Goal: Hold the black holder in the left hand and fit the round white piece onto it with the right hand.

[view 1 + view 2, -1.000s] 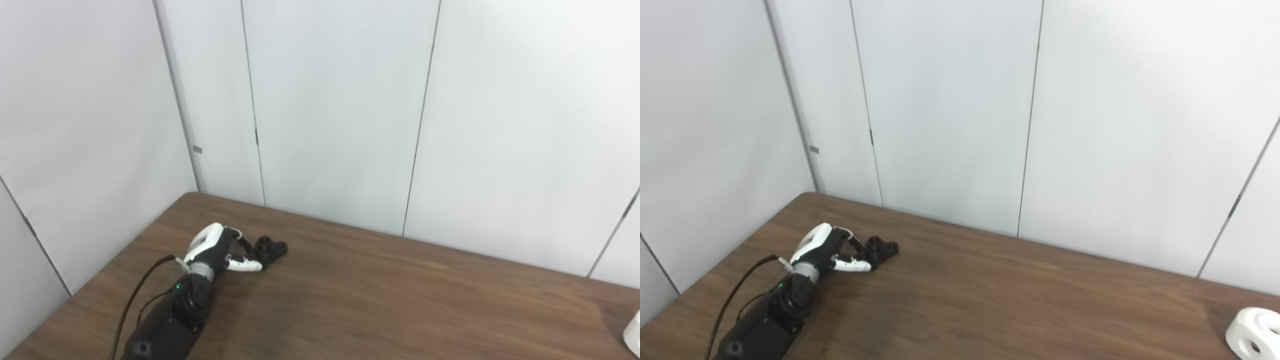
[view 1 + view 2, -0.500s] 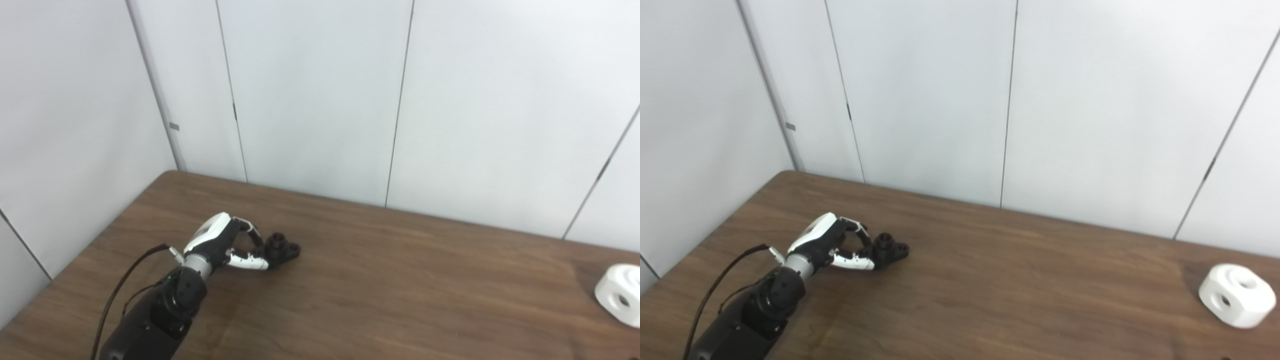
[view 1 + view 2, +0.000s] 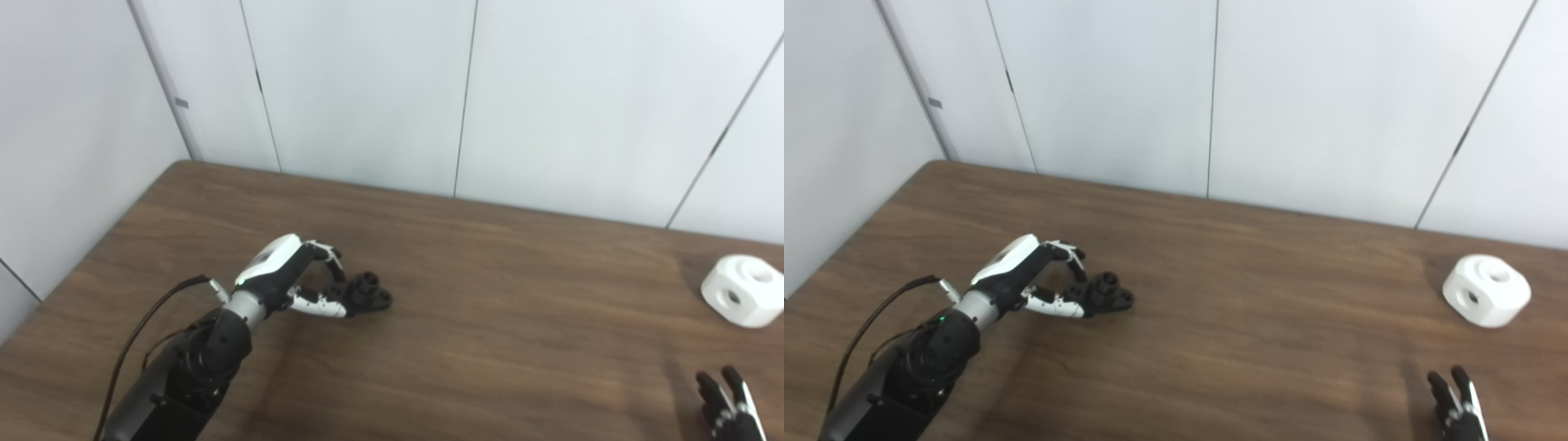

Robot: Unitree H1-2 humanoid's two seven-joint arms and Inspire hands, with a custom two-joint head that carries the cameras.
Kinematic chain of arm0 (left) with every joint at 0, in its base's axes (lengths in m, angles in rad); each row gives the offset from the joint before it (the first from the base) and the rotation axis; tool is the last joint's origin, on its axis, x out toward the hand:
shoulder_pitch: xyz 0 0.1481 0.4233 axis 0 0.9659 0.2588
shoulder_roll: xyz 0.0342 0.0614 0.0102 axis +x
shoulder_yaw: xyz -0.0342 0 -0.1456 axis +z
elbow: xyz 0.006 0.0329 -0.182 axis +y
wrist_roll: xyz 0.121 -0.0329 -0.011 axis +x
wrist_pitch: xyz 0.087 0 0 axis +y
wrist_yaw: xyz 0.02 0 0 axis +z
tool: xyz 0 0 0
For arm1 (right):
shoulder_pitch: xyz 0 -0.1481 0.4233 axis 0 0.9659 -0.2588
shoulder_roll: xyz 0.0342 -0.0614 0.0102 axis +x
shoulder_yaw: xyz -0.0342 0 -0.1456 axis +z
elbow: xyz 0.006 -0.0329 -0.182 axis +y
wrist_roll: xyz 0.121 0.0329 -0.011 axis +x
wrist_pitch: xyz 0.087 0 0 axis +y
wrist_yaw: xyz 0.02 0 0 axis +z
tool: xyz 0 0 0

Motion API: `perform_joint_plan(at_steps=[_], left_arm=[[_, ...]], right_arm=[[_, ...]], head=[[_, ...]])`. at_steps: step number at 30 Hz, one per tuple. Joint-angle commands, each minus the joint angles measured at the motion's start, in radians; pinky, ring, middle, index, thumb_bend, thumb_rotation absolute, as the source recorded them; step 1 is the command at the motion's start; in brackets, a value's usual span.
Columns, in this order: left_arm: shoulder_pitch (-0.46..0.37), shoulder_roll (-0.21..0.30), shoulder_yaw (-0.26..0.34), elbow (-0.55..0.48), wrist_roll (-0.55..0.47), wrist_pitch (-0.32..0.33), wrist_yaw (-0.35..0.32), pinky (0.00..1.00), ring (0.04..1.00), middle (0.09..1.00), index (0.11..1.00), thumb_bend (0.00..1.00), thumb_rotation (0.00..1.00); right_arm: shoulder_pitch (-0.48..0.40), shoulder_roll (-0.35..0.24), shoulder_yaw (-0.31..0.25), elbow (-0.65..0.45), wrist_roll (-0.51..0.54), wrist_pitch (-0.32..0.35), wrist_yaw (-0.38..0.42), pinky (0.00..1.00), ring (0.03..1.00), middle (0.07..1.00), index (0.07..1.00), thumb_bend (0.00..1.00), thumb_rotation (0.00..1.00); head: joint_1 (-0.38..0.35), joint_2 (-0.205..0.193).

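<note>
Left robot hand (image 3: 294, 278) pinches the black holder (image 3: 367, 295), which is held above the table (image 3: 490, 318) toward its left edge. Round white piece (image 3: 1486, 290) sits near the right edge (untouched). Right robot hand (image 3: 1458, 404) at the near edge, fingers apart, empty.

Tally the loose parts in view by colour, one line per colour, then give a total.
Black: 1, the black holder, at the left hand
White: 1, the round white piece, lying apart from the right hand
Total: 2
</note>
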Motion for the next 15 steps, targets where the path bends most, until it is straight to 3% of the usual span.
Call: perform_joint_plan(at_steps=[1, 7, 15], left_arm=[[-0.005, -0.004, -0.005, -0.051, 0.022, 0.003, -0.006, 0.97, 0.941, 0.837, 0.487, 0.52, 0.05], [0.026, -0.032, -0.042, -0.097, 0.045, -0.005, -0.044, 0.88, 0.927, 0.834, 0.486, 0.52, 0.05], [0.074, -0.078, -0.075, -0.134, 0.05, -0.027, -0.068, 0.88, 0.933, 0.829, 0.486, 0.52, 0.05]], right_arm=[[0.013, 0.023, 0.005, -0.039, 0.001, 0.004, -0.005, 1.0, 0.961, 0.924, 0.982, 0.55, 0.98], [0.005, 0.024, 0.01, -0.056, -0.005, 0.025, -0.014, 1.0, 0.922, 0.901, 0.963, 0.58, 0.95], [-0.006, 0.03, 0.022, -0.082, -0.03, 0.068, -0.03, 1.0, 0.915, 0.893, 0.955, 0.6, 0.95]], head=[[-0.008, 0.017], [-0.036, 0.051], [-0.078, 0.09]])
